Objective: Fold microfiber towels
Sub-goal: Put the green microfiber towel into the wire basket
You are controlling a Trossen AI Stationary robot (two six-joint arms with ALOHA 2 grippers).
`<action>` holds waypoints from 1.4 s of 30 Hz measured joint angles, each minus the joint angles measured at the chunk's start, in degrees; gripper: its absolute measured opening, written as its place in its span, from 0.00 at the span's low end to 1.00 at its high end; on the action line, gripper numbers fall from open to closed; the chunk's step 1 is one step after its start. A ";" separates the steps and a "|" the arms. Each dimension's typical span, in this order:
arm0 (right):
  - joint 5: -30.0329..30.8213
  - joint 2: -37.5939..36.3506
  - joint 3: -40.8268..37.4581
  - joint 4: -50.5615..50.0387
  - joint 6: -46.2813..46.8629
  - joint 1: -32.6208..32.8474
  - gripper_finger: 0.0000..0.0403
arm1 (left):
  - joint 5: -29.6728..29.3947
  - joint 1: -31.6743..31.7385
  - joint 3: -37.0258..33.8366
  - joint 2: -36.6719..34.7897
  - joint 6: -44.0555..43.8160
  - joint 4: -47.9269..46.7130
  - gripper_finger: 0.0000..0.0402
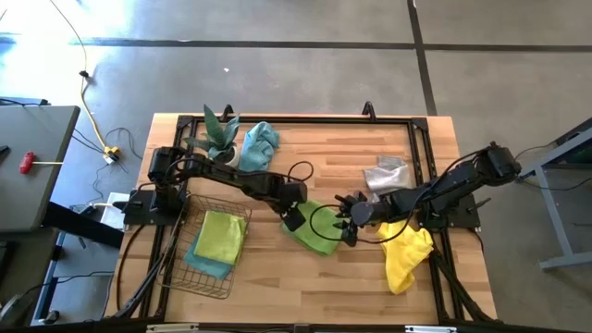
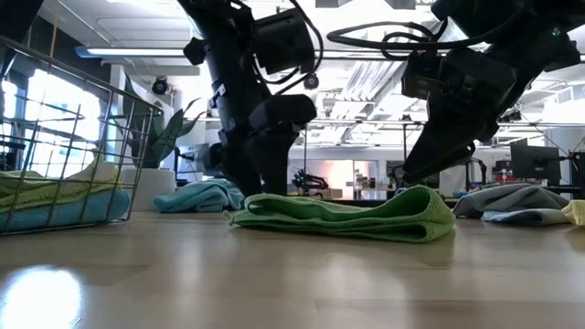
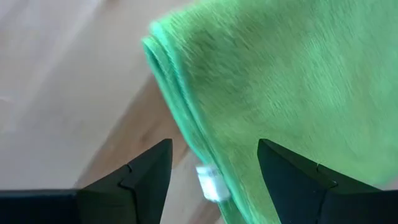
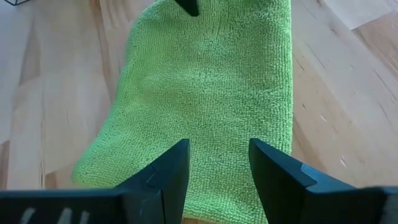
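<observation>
The wooden table [image 1: 277,277] carries a dark wire basket [image 1: 208,277] near its left front, holding a folded lime towel [image 1: 220,236] on a teal one [image 1: 205,263]. A potted plant [image 1: 218,139] stands at the back, a loose teal towel [image 1: 260,145] just beside it. On the right, a grey towel [image 1: 385,174] lies behind a crumpled yellow towel [image 1: 405,256].

The folded green towel [image 1: 315,228] lies mid-table between both grippers. The left gripper [image 1: 293,220] reaches from the left, tilted down over the towel's left edge, fingers [image 3: 146,174] spread apart and empty. The right gripper [image 1: 349,222] stretches low from the right, its fingers [image 4: 168,171] parted over the cloth, holding nothing.

A small white tag [image 3: 211,182] shows at the towel's hem; no writing is readable on it.
</observation>
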 joint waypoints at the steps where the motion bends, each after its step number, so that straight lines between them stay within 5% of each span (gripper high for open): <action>1: 0.00 0.00 0.00 0.00 0.00 0.00 0.39 | -1.08 0.01 0.00 0.00 -0.88 0.26 0.57; 14: -0.07 0.02 0.00 0.00 0.00 0.00 0.39 | -1.12 0.02 0.00 -0.02 -5.72 -0.34 0.57; 26: -0.09 0.04 0.02 0.00 0.00 0.00 0.39 | 4.86 1.68 0.16 2.80 -10.98 4.52 0.74; 36: -0.09 0.04 0.02 -0.02 0.00 0.00 0.39 | 7.89 0.59 -0.02 3.70 -15.48 10.72 0.73; 42: -0.09 0.04 0.02 0.00 0.00 0.00 0.39 | 10.76 -0.44 -0.04 4.29 -14.48 15.35 0.62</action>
